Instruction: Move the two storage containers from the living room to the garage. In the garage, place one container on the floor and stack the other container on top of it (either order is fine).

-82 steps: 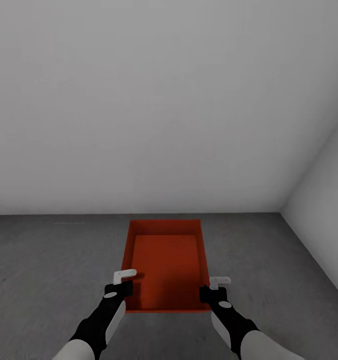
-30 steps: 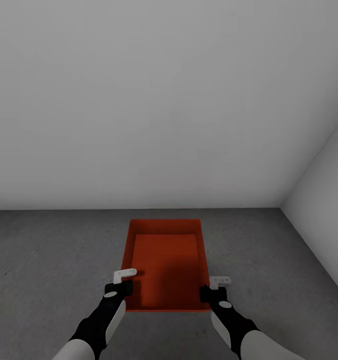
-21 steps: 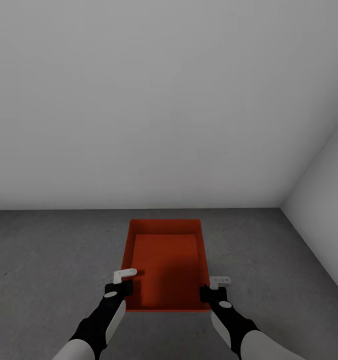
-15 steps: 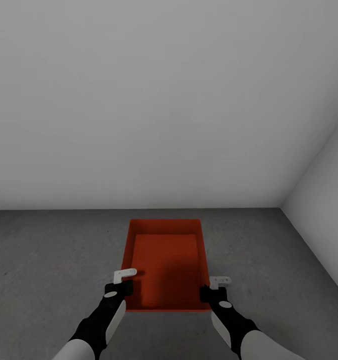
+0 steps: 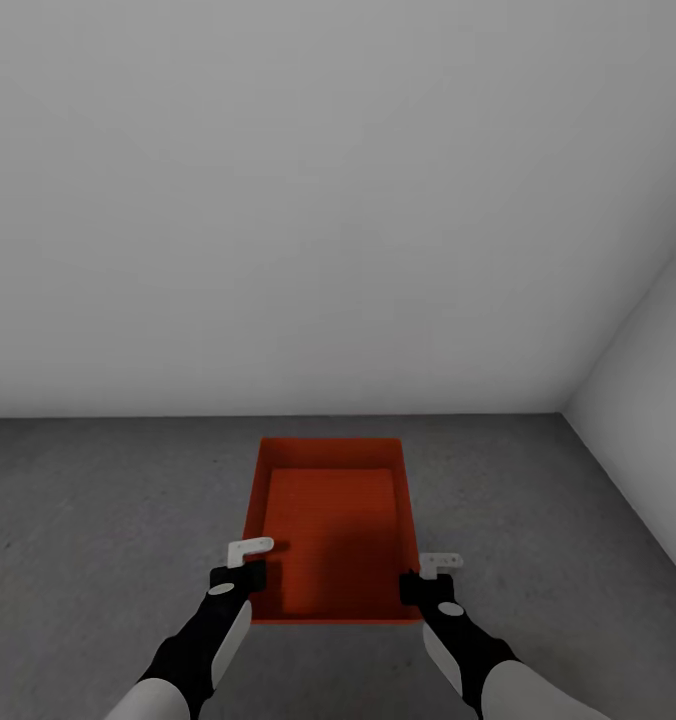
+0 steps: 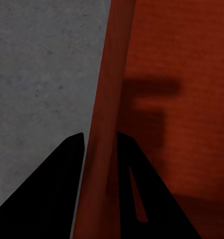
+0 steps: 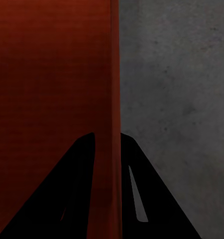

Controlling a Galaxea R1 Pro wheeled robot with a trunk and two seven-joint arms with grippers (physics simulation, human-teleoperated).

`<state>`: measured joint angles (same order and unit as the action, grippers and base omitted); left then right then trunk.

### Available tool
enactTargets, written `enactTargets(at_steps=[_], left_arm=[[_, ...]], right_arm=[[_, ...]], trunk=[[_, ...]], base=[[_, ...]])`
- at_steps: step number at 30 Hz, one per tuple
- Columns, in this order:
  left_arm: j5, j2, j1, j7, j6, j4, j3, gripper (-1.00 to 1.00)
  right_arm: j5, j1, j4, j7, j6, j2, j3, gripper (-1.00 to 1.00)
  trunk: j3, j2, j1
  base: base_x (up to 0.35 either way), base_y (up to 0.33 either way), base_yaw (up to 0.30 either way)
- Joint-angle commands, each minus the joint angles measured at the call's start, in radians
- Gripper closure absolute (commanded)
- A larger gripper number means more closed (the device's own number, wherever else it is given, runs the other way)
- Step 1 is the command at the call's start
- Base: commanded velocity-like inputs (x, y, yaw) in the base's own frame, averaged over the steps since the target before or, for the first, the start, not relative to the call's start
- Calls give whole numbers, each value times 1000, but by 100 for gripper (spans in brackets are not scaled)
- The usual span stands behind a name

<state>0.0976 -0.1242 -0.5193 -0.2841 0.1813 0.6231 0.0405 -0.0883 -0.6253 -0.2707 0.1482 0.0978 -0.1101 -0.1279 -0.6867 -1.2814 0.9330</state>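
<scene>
One orange-red storage container (image 5: 328, 530), open-topped and empty, lies lengthwise in front of me over the dark grey floor (image 5: 98, 520) of the garage. My left gripper (image 5: 248, 562) is shut on its left side wall near the close end. My right gripper (image 5: 424, 577) is shut on the right side wall opposite. In the left wrist view the thin wall (image 6: 104, 99) runs between the dark fingers (image 6: 52, 189), with floor (image 6: 42, 64) on one side. The right wrist view shows the same grip on the other wall (image 7: 113, 74). Whether the container touches the floor I cannot tell.
A plain white-grey wall (image 5: 278, 250) stands just beyond the container, meeting a second wall (image 5: 648, 400) in a corner at the right. Bare floor spreads to the left and right of the container.
Since the earliest frame the wall-floor line has shifted slightly up the picture, so the camera moved. Container and both grippers hold their places; the wall-floor line still shifts very slightly over the last second.
</scene>
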Motion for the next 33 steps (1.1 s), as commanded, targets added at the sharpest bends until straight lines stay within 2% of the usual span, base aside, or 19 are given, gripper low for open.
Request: enactTargets(at_steps=[1, 33], left_arm=[[-12, 2, -1, -14, 7, 4, -1, 100], [-12, 3, -1, -14, 10, 6, -1, 100]], right_arm=[[-11, -1, 2, 47, 4, 6, 4, 100], [-11, -1, 2, 47, 2, 4, 4, 100]], trunk=[[-4, -8, 4], [-104, -232, 127]], base=[[0, 0, 0], [0, 0, 0]])
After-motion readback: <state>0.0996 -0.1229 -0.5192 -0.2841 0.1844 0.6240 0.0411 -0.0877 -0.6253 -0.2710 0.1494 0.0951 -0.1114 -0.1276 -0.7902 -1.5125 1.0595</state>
